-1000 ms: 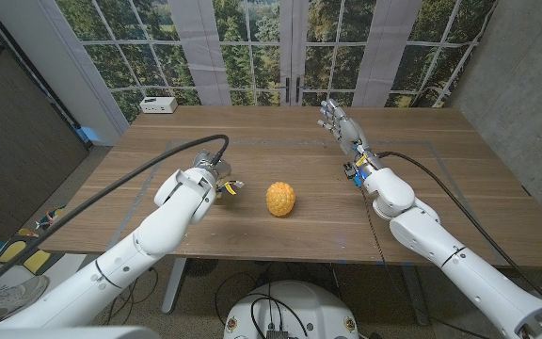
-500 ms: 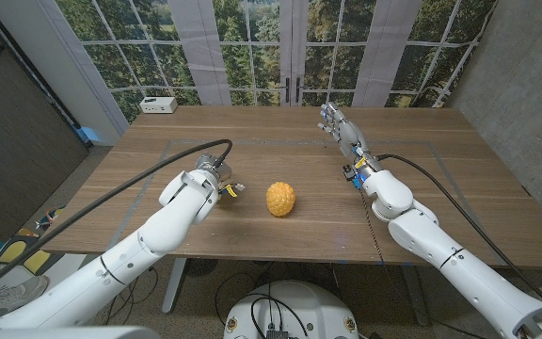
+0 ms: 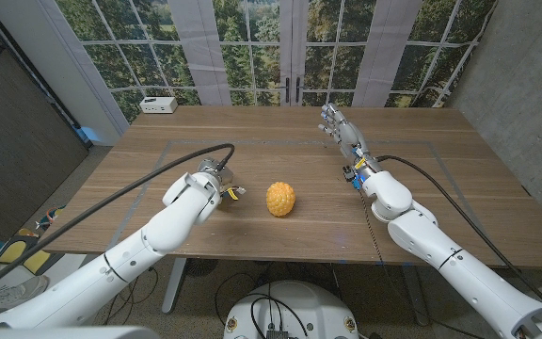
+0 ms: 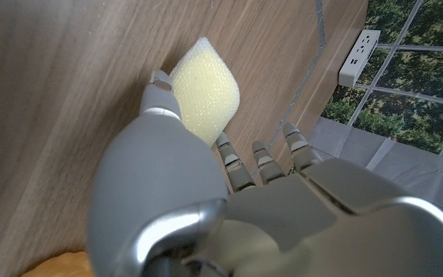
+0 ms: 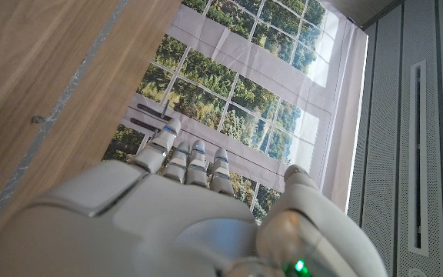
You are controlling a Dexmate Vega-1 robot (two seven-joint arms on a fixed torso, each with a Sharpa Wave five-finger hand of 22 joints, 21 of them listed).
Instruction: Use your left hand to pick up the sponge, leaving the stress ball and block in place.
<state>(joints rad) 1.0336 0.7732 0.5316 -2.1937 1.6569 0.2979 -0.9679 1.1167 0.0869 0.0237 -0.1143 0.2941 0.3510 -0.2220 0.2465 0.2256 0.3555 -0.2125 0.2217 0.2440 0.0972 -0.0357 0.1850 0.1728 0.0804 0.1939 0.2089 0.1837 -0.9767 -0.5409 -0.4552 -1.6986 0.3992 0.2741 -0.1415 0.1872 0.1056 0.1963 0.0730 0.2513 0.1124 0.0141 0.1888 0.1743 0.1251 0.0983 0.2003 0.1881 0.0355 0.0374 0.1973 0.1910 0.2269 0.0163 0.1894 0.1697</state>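
Our left robot hand (image 4: 206, 192) is open around the pale yellow sponge (image 4: 203, 92), just over the wooden surface (image 3: 280, 155). The sponge looks held by one end only, so we judge it could slip out as we raise it. The yellow stress ball (image 3: 280, 199) sits just beside our left hand; a sideways swing could nudge it. Our right robot hand (image 3: 339, 126) hovers wide, holding nothing.

The pale yellow porous foam sponge (image 4: 203, 88) looks rough and matt; the brown wooden table (image 3: 280, 151) shows smooth grain; the grey plastic left hand (image 4: 229, 200) is glossy.
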